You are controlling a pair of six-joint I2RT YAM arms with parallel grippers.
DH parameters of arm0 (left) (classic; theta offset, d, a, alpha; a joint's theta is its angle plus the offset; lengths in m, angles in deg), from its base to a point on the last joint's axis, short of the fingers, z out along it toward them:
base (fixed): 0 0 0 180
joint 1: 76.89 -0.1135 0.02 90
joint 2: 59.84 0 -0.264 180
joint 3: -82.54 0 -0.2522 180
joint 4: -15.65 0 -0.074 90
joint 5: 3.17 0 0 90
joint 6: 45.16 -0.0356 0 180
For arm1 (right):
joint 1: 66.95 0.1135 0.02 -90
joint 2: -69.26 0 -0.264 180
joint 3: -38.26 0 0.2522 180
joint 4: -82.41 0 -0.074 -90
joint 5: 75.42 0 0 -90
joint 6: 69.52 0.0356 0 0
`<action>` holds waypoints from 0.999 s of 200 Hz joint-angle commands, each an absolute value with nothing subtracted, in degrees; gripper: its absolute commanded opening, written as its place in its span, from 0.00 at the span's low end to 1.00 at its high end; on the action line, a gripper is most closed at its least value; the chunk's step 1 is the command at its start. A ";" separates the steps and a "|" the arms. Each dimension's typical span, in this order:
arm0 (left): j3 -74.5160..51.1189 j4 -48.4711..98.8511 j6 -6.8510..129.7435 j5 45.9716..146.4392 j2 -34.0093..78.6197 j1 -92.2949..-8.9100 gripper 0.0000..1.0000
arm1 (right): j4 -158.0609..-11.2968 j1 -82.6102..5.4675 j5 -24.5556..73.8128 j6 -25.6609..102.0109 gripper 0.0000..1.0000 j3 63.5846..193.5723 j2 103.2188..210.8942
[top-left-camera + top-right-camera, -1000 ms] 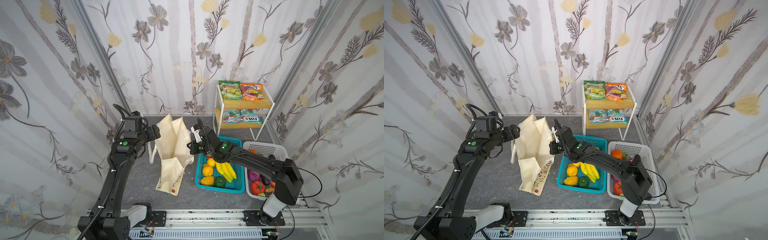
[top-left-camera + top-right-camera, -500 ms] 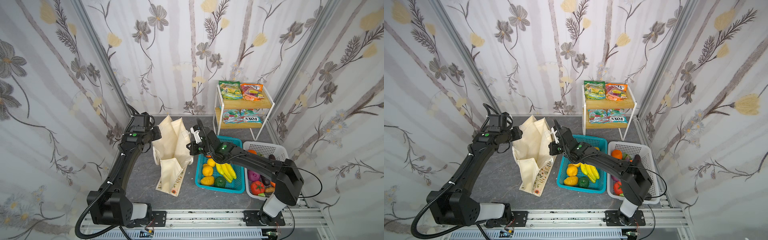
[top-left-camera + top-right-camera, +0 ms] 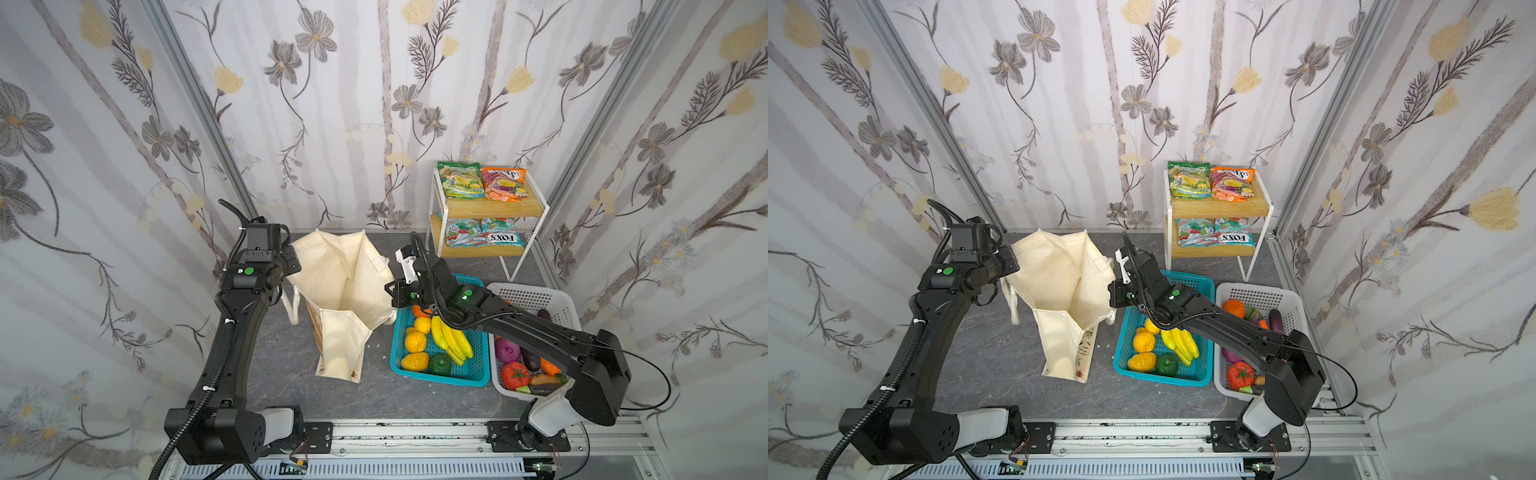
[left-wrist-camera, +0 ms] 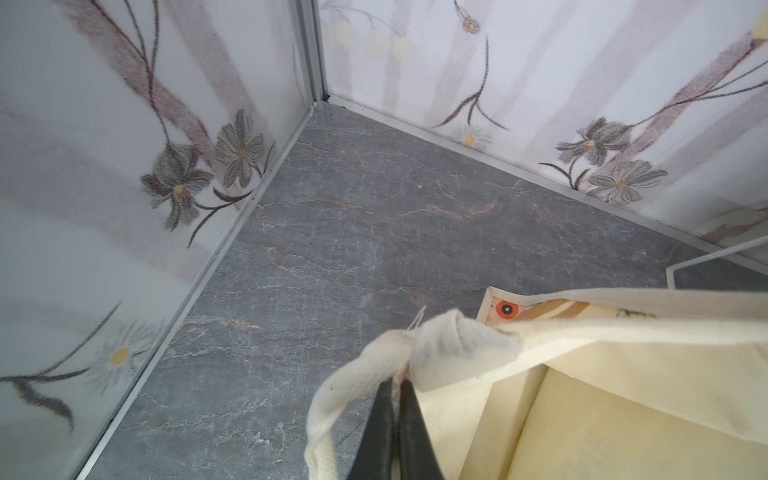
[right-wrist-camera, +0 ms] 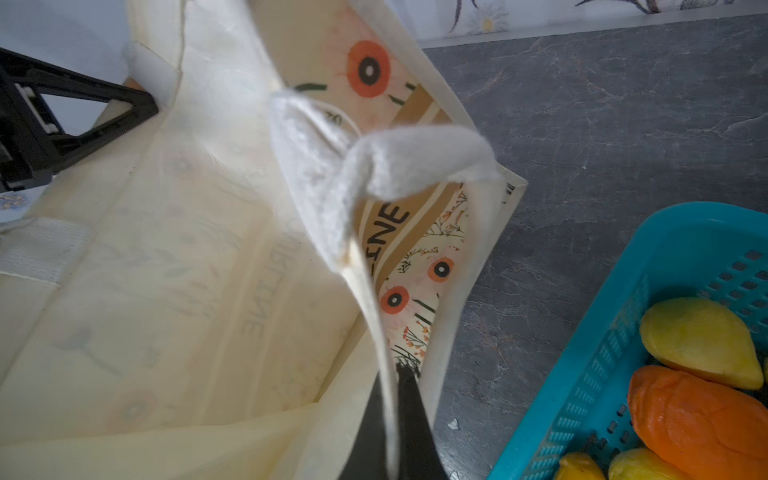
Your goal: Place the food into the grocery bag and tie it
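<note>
Plainly the grocery bag (image 3: 340,282) is limp, light canvas, standing open on the grey table (image 3: 282,365) beside the teal basket (image 3: 438,376). Its hemmed rim by the rope handles (image 4: 332,399) likely grips best. Left gripper (image 4: 395,385) and right gripper (image 5: 398,372) each pinch opposite rims.

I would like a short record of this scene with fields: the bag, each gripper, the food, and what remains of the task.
bag: cream canvas tote bag with floral print, on the grey floor, mouth spread open
left gripper: shut on the bag's rim, beside a white rope handle
right gripper: shut on the opposite rim
fruit: yellow banana bunch and citrus in the teal plastic basket
vegetables: in the white plastic basket
snacks: glossy snack packets on the wooden shelf
remaining: no food seen inside the bag; not tied
</note>
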State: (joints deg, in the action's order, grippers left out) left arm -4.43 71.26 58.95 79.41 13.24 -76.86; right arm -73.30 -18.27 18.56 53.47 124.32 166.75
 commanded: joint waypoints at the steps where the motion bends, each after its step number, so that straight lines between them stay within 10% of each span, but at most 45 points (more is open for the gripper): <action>1: -4.04 71.20 57.84 70.92 12.49 -77.76 0.00 | -70.17 -19.47 14.67 54.31 0.00 121.11 164.93; 55: -7.61 71.60 57.78 68.29 10.05 -78.03 0.00 | -68.09 -22.88 9.69 54.65 0.00 115.19 162.13; 143: -10.44 64.29 63.12 99.77 7.62 -71.85 0.00 | -71.54 -15.89 15.20 53.08 0.00 133.88 175.63; 200: -17.78 58.57 65.46 99.30 7.09 -69.54 0.00 | -70.39 -16.23 12.97 53.59 0.11 133.99 175.06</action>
